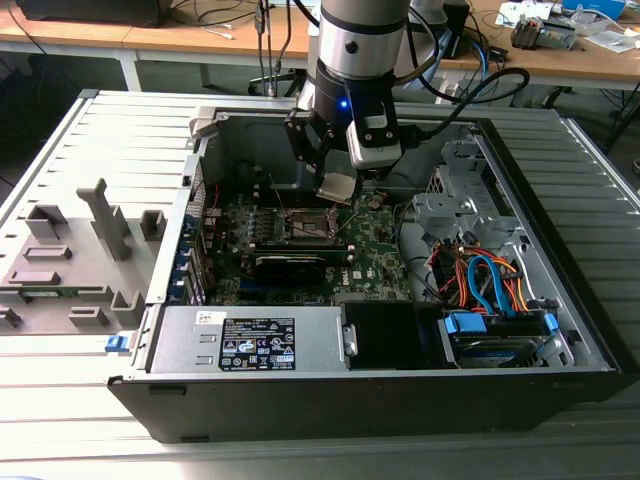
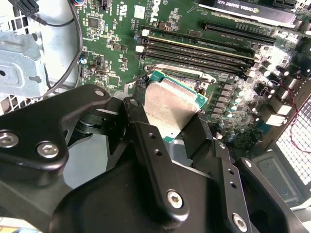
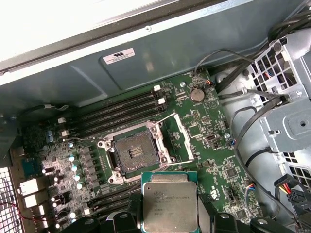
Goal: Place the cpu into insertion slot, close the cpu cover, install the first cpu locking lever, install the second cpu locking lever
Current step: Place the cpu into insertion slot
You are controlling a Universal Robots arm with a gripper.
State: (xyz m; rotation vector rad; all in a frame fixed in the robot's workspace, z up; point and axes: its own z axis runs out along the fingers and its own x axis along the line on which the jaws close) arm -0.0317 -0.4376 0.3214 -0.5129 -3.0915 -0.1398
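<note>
We are seeing the arm reaching down into the open computer case, its gripper clamping the cpu by two edges. The cpu is hanging above the board, near the uncovered insertion slot. A white label is sitting on the case wall, and fine print is showing on the cpu.

The cpu, silvery-faced with a green rim, is held aloft just beside the uncovered, empty insertion slot; the cpu cover is raised open.
</note>
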